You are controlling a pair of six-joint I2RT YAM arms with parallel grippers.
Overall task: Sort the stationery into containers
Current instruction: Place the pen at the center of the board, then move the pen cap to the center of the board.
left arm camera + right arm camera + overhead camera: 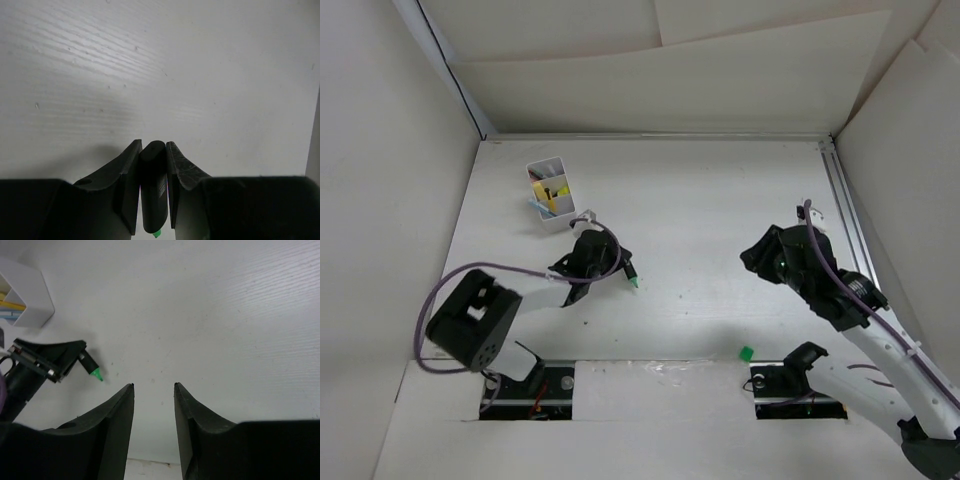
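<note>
Highlighter point(631, 281) in left claw point(618, 262), box point(552, 195) behind them, right claw point(752, 258) well to right

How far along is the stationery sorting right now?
Done: several pens lie in the white box. In hand: the left gripper is shut on a green-tipped highlighter, not yet over the box. Left: dropping that in; a small green piece lies loose on the table. The right gripper is open and empty.

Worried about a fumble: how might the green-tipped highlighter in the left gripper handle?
Probably rigid: the highlighter sits straight in the left gripper. Its round, smooth-looking barrel may slip, or roll on the flat table if released.
</note>
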